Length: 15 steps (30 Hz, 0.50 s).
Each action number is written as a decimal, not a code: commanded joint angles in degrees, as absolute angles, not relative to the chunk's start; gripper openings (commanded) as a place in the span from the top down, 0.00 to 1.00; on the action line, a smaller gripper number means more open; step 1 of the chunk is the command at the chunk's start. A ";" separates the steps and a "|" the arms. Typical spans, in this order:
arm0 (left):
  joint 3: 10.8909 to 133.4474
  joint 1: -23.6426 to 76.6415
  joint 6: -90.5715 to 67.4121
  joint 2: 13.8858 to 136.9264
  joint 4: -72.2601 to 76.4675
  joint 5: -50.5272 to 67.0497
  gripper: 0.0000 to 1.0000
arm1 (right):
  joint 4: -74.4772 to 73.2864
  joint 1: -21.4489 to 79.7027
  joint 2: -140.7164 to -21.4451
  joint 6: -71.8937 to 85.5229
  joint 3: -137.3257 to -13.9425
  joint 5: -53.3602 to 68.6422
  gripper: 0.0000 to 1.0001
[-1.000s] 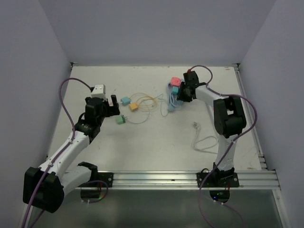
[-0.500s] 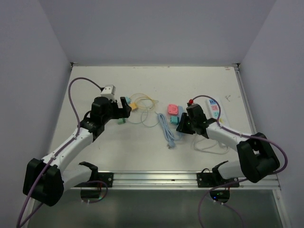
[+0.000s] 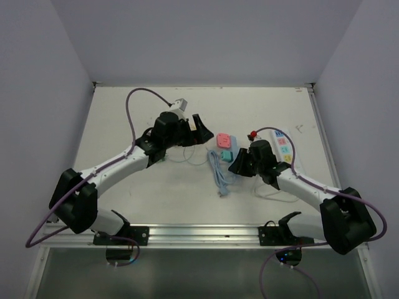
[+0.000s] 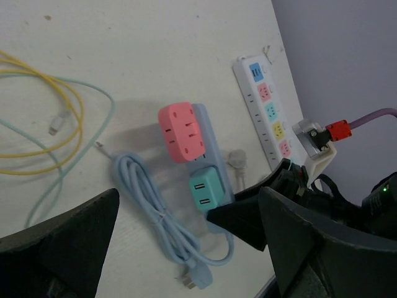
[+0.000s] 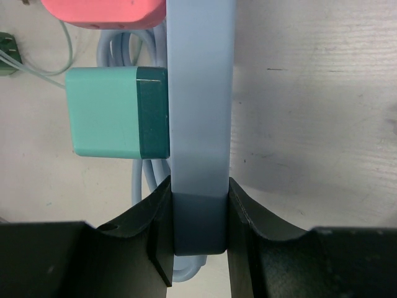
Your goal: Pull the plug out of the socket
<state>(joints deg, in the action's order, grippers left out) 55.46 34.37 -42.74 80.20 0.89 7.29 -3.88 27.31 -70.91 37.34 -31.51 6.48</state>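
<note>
The socket is a light-blue power strip [image 5: 200, 93] lying on the table, with a pink plug [image 3: 223, 139] and a teal plug [image 3: 226, 154] stuck in its side. My right gripper [image 5: 198, 186] is shut on the strip's near end, just below the teal plug [image 5: 108, 112]. My left gripper [image 3: 196, 132] hovers open just left of the pink plug [image 4: 181, 130], touching nothing. In the left wrist view the gripper [image 4: 188, 194] has both plugs and the teal plug's face [image 4: 205, 189] between its wide-spread fingers.
The strip's coiled blue cable [image 3: 218, 175] lies in front of the plugs. A white power strip [image 3: 282, 144] lies to the right, with a loose white cord [image 3: 274, 190] near it. Thin yellow and green cables [image 4: 56, 124] sprawl to the left.
My left arm has swung right, from the table's left side to beside the pink plug. My right arm carried the blue strip forward from the back, then barely moved.
</note>
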 commanded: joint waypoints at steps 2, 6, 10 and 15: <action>60.02 38.57 -51.84 86.03 2.29 7.56 0.04 | 3.78 27.33 -68.56 37.97 -32.17 10.37 1.00; 64.41 40.95 -53.35 90.51 0.09 4.75 0.05 | 3.78 27.33 -67.33 38.14 -32.87 10.28 1.00; 67.14 42.71 -55.98 94.39 -1.76 4.22 0.07 | 4.39 27.33 -66.10 39.11 -33.83 9.67 1.00; 69.43 43.15 -57.30 98.35 -1.85 6.06 0.09 | 5.27 27.33 -66.09 39.99 -34.98 9.49 1.00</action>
<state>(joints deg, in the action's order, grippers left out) 66.19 42.98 -55.00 96.71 -1.48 5.61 -1.19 27.33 -68.07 38.46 -31.53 8.54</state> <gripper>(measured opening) 0.920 0.343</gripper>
